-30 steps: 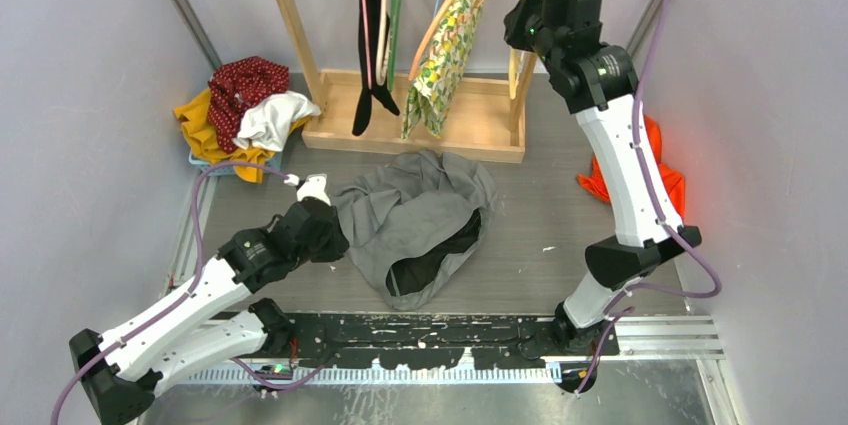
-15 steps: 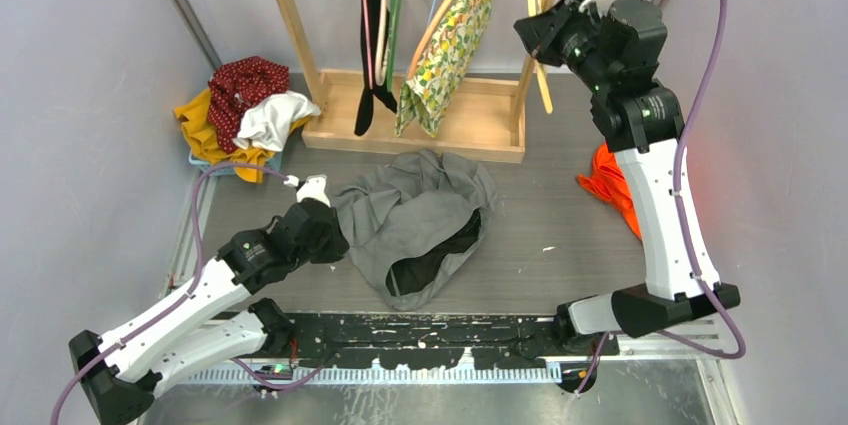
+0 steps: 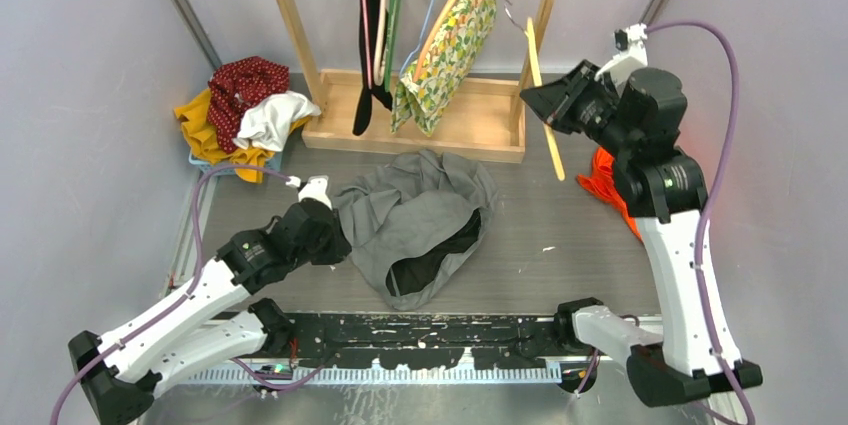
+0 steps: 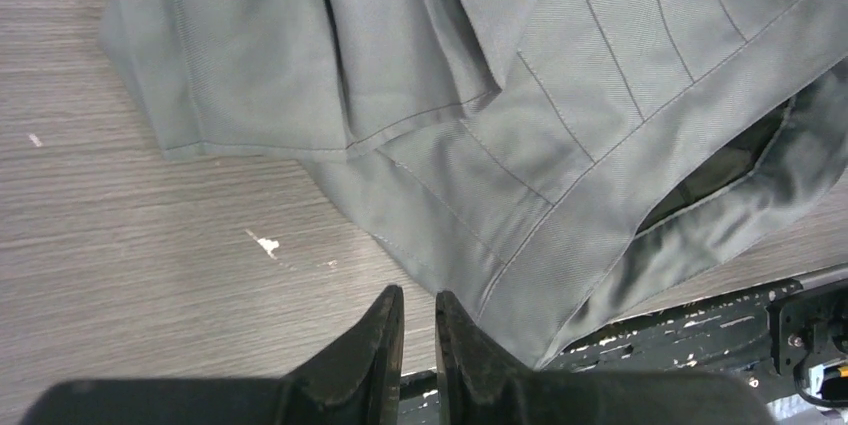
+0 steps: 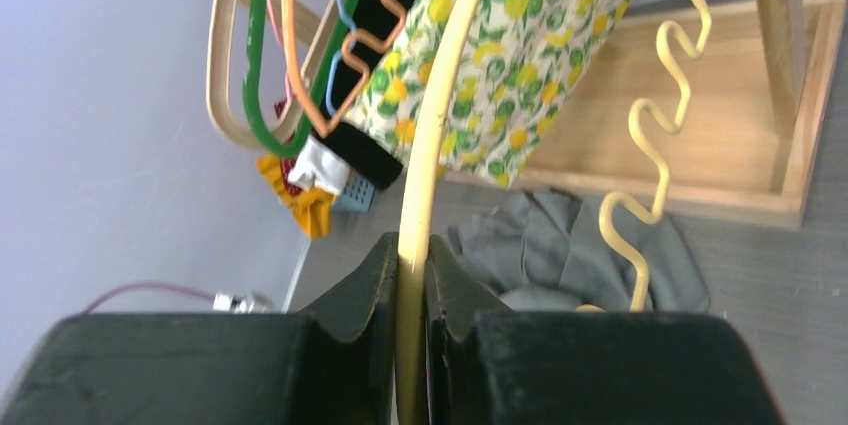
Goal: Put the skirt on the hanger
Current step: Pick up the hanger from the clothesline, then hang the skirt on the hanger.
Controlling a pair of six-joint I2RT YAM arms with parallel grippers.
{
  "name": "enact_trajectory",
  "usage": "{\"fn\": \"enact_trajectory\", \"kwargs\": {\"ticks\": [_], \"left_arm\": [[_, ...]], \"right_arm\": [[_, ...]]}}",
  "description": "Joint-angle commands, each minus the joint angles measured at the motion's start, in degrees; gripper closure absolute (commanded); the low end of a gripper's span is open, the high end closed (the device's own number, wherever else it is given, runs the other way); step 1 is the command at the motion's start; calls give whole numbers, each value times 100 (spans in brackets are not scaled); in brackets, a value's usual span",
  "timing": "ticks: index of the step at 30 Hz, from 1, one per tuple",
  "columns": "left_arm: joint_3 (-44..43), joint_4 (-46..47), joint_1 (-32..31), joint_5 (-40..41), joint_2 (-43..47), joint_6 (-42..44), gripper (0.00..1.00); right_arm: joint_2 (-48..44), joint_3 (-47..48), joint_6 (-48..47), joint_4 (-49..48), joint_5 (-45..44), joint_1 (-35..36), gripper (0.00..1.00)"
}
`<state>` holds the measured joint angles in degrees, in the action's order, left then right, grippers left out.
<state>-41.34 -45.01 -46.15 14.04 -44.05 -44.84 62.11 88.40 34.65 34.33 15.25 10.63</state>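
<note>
While the left gripper [image 4: 418, 323] stays parked at the left edge of the skirt [image 3: 420, 215], its jaws drawn to a narrow slit with no cloth visibly between them, the grey skirt lies crumpled on the table [image 3: 570, 245] in front of the rack [image 3: 480, 125]. Further right, the right gripper [image 5: 411, 263] is clamped on the yellow hanger [image 3: 556, 150] and has carried it off the rail, moving it sideways, still across the rack post. With the hanger freed, the next step is judged to be bringing it to the skirt's waistband.

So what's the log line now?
right gripper: shut on yellow hanger | left gripper: shut beside grey skirt | grey skirt: heaped on table
</note>
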Motion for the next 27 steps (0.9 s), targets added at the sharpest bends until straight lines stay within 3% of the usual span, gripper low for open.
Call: {"fn": "enact_trajectory", "kwargs": {"ticks": [1,4,10,18,20,27], "left_arm": [[-271,163,-71,-732,-95,148,79],[-391,176,-367,-972,-353,271,74],[-484,463,-1442,-953,-1038,219,62],[-64,553,-2350,-295,-1001,-673,49],[27,542,-2449,1,-1029,-874,36],[222,1226,-2472,642,-2074,-1231,28]], "right_arm": [[-757,-217,130,511,504,-36,99],[-1087,-336,120,1175,862,-40,99],[-1665,-768,546,1960,2531,-22,99],[-2371,-1216,443,2514,2673,115,99],[-2422,-1320,499,2473,2796,153,99],[-2531,-1173,669,2468,3119,394,99]]}}
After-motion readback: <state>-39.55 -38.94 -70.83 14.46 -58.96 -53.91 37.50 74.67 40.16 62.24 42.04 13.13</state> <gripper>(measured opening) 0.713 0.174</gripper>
